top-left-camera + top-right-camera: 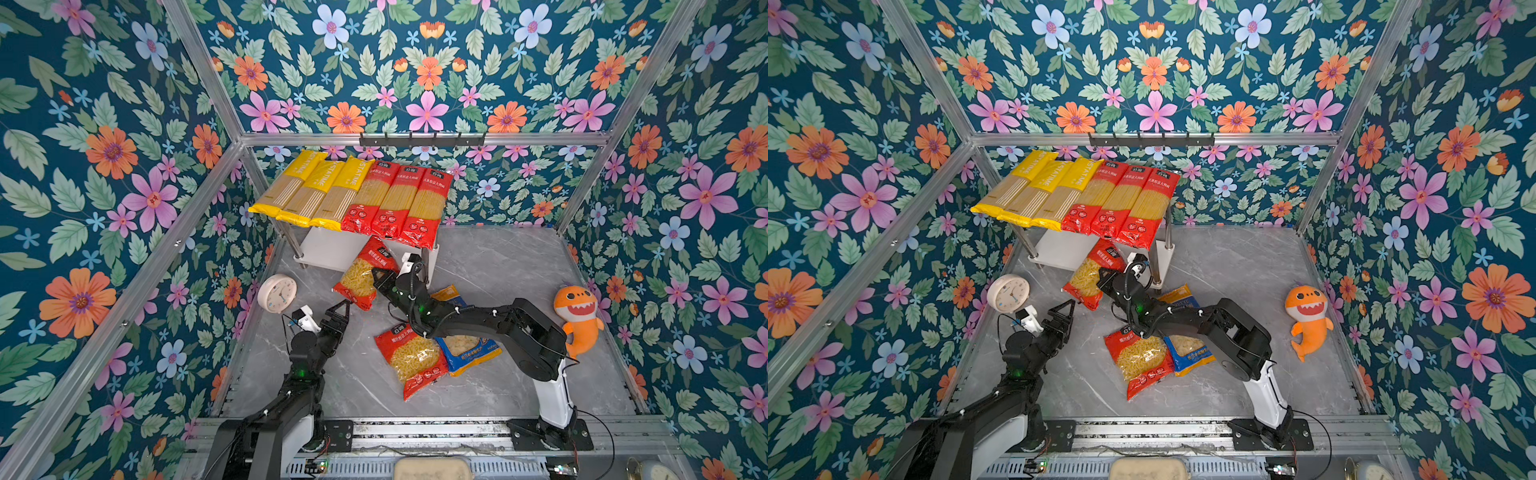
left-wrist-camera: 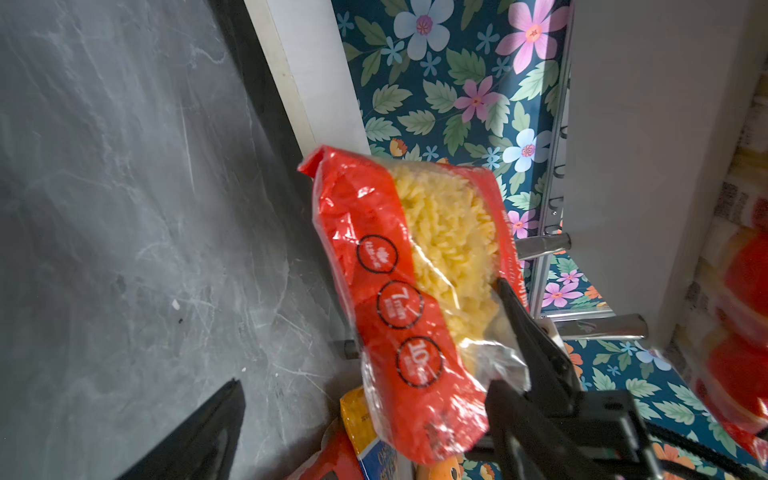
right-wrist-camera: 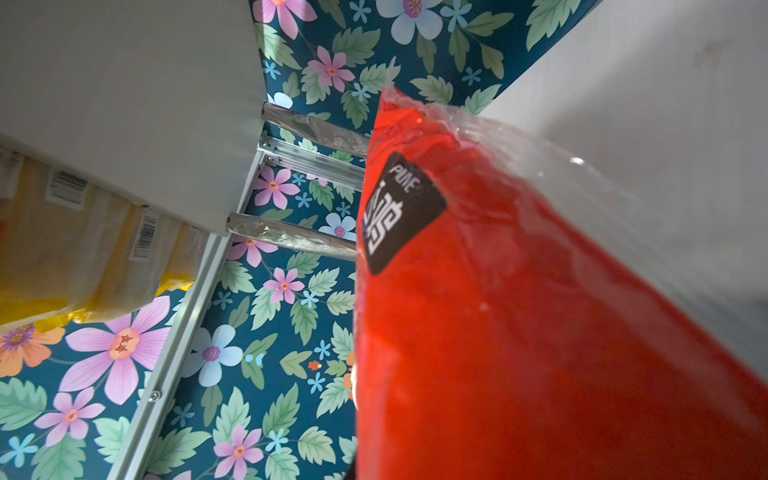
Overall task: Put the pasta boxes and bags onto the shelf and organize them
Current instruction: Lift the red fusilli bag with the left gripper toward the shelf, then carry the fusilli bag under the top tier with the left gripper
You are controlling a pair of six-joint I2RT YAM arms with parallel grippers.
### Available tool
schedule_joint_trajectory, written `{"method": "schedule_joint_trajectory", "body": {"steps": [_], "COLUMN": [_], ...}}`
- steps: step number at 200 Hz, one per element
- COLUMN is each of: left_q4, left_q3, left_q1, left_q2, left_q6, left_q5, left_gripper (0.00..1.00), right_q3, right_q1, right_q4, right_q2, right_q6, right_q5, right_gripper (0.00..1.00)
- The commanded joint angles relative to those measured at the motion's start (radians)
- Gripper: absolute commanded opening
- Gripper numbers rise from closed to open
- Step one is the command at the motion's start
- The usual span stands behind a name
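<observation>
Right gripper [image 1: 379,275]: jaws closed down hard, pinching the side edge of a red plastic bag of yellow spiral pasta [image 1: 360,277]. The bag is held off the grey marble tabletop [image 1: 498,270] and tilted. Its top end is tucked just under the front edge of the upper tier, and its bottom end hangs out over the table.

Bag film is glossy and crinkled. A clear window down the middle shows the spirals. Three black-ringed circles run along the red band near the bottom, and there is a black logo badge [image 3: 401,212] with white characters near the top.

Left gripper [image 1: 341,307]: fingers spread wide, nothing in them, hovering just beside the bag's lower corner. I cannot tell whether it touches.

Small two-tier shelf of white boards on chrome tube legs [image 1: 328,249] stands at the back wall. The lower board is bare where visible. The upper tier is full — three long yellow spaghetti packs [image 1: 307,191] on the left and three long red spaghetti packs [image 1: 399,203] to their right, side by side, front ends overhanging.

On the table by the right arm, a second red short-pasta bag [image 1: 411,359] lies flat, touching a blue-and-orange pasta bag [image 1: 469,351] partly hidden under the arm.
</observation>
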Motion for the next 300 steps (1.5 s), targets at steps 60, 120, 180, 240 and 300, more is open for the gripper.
{"method": "schedule_joint_trajectory", "body": {"steps": [60, 120, 180, 240, 300], "left_q4": [0.366, 0.625, 0.675, 0.673, 0.688], "left_q3": [0.082, 0.149, 0.195, 0.204, 0.200], "left_q1": [-0.001, -0.001, 0.000, 0.000, -0.002], "left_q2": [0.228, 0.496, 0.623, 0.700, 0.677], "left_q6": [-0.023, -0.080, -0.097, -0.087, -0.091], "left_q5": [0.006, 0.033, 0.035, 0.013, 0.044], "left_gripper": [0.91, 0.80, 0.57, 0.38, 0.16], "right_q3": [0.059, 0.098, 0.125, 0.105, 0.123], "right_q1": [0.011, -0.001, -0.042, -0.048, -0.050], "right_q4": [0.134, 0.085, 0.021, -0.047, -0.020], "right_q2": [0.029, 0.078, 0.128, 0.116, 0.126], "right_q6": [0.102, 0.126, 0.112, 0.105, 0.066], "right_q5": [-0.031, -0.068, -0.110, -0.107, -0.140], "right_gripper": [0.00, 0.02, 0.21, 0.39, 0.10]}}
